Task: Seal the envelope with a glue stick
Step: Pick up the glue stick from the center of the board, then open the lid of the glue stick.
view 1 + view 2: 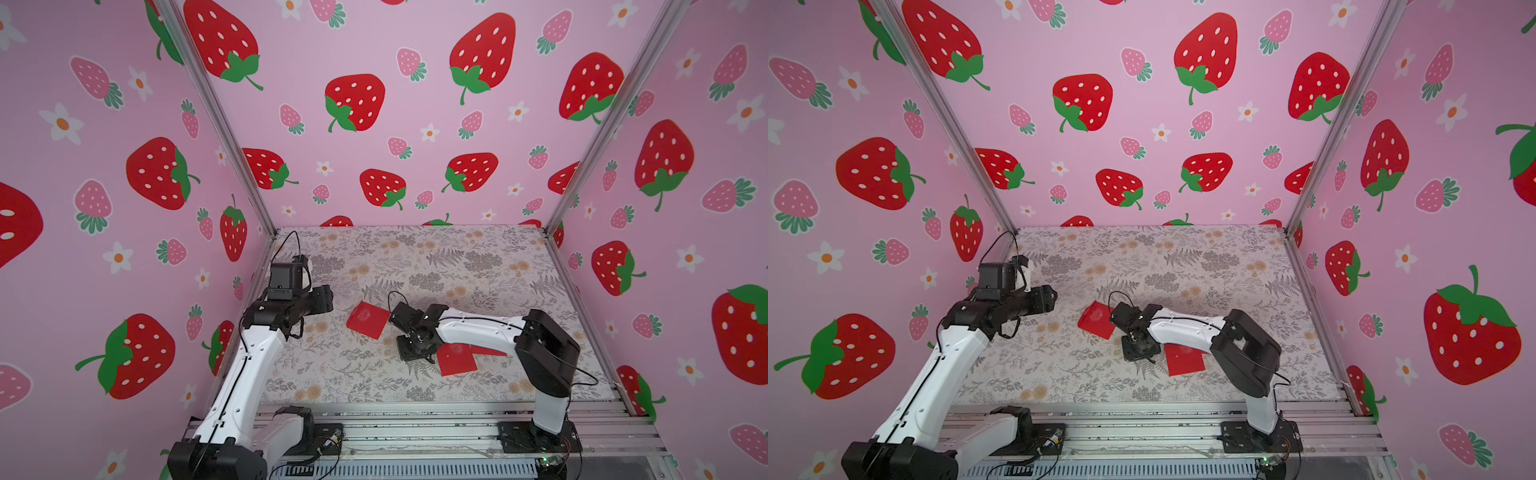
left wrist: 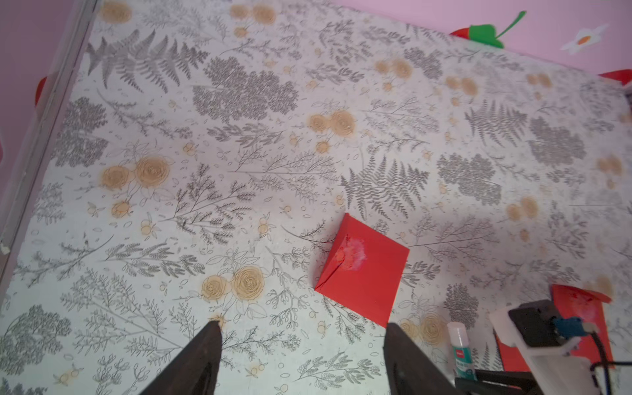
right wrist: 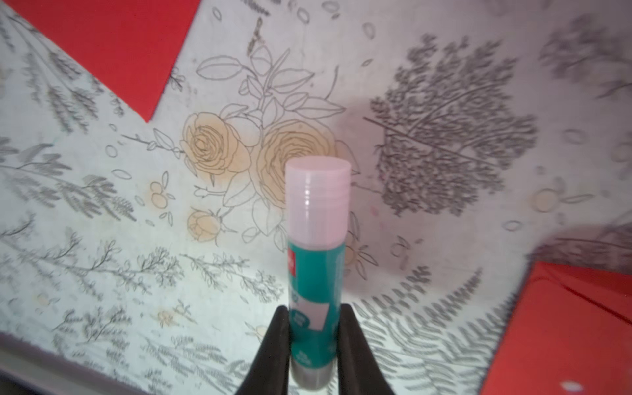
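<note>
Right pincer (image 3: 314, 309) clamped on glue stick (image 3: 316, 239), long axis straight out, cap foremost, left pincer (image 2: 303, 325) spread

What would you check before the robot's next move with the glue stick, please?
1. Grip: ok. The right gripper is shut on the glue stick at its teal label.
2. Cap off: not ok. The cap is on the stick.
3. Helper free: ok. The left gripper is open and empty.
4. Flap open on the near envelope: cannot tell. The right arm covers part of it.
5. Glue needed on the far envelope: cannot tell. Its flap lies shut and has a white smear.
</note>
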